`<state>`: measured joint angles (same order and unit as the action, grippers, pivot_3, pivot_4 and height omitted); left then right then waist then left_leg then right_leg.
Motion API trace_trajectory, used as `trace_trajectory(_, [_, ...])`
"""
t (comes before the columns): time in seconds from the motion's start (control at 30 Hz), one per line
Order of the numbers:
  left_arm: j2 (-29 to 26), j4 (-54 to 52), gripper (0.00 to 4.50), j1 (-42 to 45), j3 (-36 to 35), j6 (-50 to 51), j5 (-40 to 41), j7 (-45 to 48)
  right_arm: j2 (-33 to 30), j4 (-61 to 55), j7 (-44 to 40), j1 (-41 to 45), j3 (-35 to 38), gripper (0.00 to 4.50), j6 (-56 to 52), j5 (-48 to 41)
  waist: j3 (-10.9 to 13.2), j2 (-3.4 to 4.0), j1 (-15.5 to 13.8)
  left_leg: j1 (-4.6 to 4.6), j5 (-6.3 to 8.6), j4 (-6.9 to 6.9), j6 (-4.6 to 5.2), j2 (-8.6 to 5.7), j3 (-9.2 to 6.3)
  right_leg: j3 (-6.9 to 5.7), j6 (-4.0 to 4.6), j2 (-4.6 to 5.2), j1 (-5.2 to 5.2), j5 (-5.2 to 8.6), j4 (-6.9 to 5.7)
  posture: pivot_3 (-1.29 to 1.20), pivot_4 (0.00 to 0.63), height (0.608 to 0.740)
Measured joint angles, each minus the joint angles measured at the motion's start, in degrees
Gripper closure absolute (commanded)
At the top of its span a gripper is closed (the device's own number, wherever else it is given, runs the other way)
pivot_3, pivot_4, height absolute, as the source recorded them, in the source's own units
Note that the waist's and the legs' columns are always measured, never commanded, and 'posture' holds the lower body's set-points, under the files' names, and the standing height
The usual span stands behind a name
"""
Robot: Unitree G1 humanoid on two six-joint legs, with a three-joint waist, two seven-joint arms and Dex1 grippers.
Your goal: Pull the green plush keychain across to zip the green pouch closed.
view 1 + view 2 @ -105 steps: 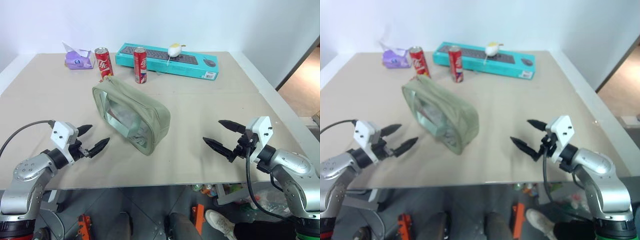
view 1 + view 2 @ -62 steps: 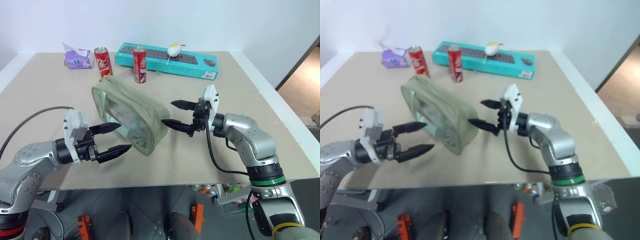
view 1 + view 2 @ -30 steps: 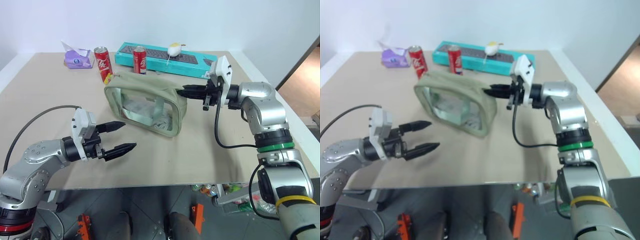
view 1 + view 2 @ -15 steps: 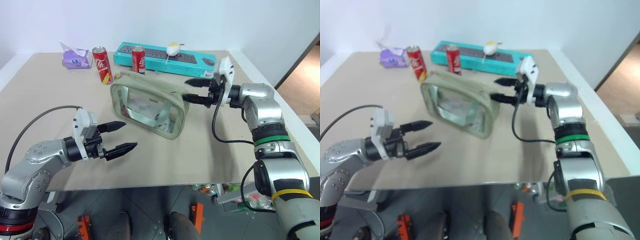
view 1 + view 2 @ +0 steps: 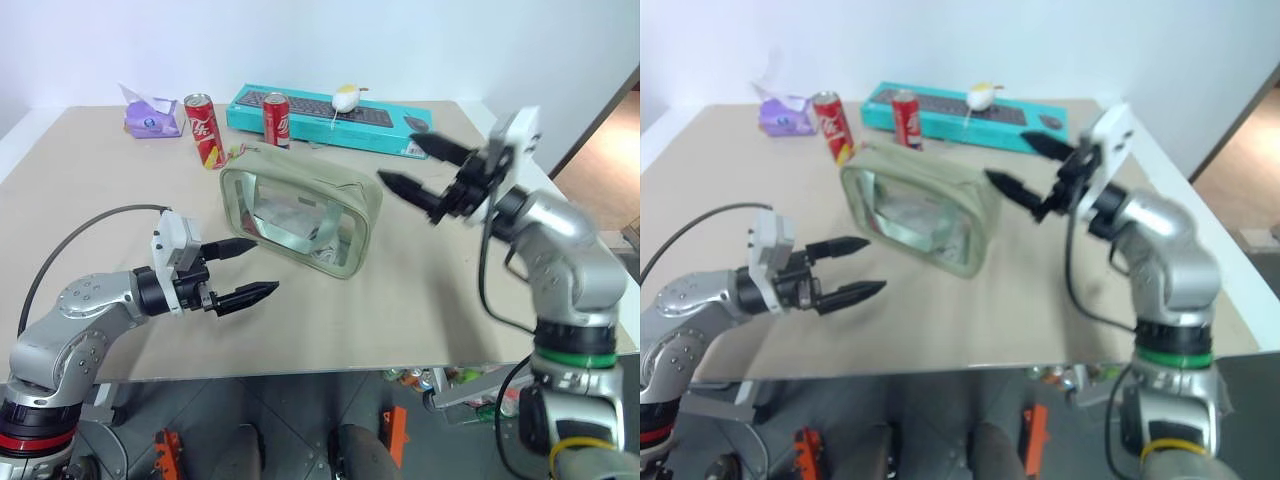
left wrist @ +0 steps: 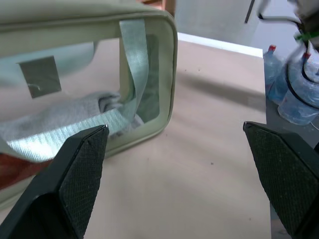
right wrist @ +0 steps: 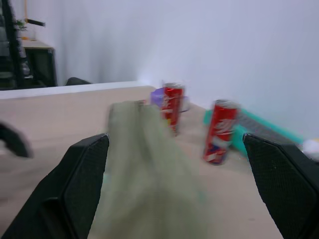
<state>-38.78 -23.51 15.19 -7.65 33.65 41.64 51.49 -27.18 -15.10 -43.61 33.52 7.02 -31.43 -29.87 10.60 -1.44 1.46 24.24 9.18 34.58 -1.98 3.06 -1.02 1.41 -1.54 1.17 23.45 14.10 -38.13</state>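
The green pouch [image 5: 300, 208] stands upright mid-table, its clear window facing me. The green plush keychain [image 5: 230, 154] shows as a small fuzzy bit with pink at the pouch's far left corner, beside a red can. My left gripper [image 5: 263, 266] is open in front of the pouch's left half, a short gap from it. The left wrist view shows the pouch's window and grey strap [image 6: 133, 64] between its fingers [image 6: 75, 179]. My right gripper [image 5: 400, 161] is open, raised above the table to the right of the pouch and apart from it.
Two red cans [image 5: 204, 124] [image 5: 275, 118] stand just behind the pouch. Behind them lie a teal keyboard box [image 5: 390, 132] with a white-yellow object [image 5: 348, 98] on it, and a purple tissue pack [image 5: 152, 116] at the far left. The table's right edge [image 5: 560, 215] runs under my right arm.
My right gripper, open at the pouch's right end a second ago, has drawn back and up to the right. The pouch stays upright. My left gripper has not moved.
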Motion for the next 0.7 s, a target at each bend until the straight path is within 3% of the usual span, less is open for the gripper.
trace_trajectory(0.47, [2.41, 0.77, 0.00, 1.70, -0.08, -0.11, -0.05, -3.48, -0.50, -0.36, 2.47, -3.66, -4.93, 0.06, 1.72, 4.70, -0.03, -0.05, -0.22, 0.04, -0.01, 0.15, -0.01, -0.05, 0.03, 0.03, -0.08, 0.03, -0.04, -0.06, 0.03, 0.00, 0.150, 0.740])
trace_trajectory(0.5, [2.41, 0.76, 0.00, 1.70, -0.07, -0.11, -0.05, -3.47, -0.53, 0.21, 2.39, -3.66, -5.12, 0.58, 2.08, 5.15, -0.03, -0.05, -0.21, 0.04, -0.01, 0.15, -0.01, -0.04, 0.02, 0.03, -0.08, 0.03, -0.04, -0.06, 0.03, 0.00, 0.150, 0.740])
trace_trajectory(0.7, [2.41, 0.75, 0.00, 1.69, -0.07, -0.11, -0.04, -3.46, -0.67, 1.80, 2.24, -3.66, -6.22, 2.55, 3.09, 6.18, -0.03, -0.05, -0.22, 0.04, -0.01, 0.15, -0.01, -0.05, 0.03, 0.03, -0.09, 0.04, -0.05, -0.06, 0.03, 0.00, 0.150, 0.740])
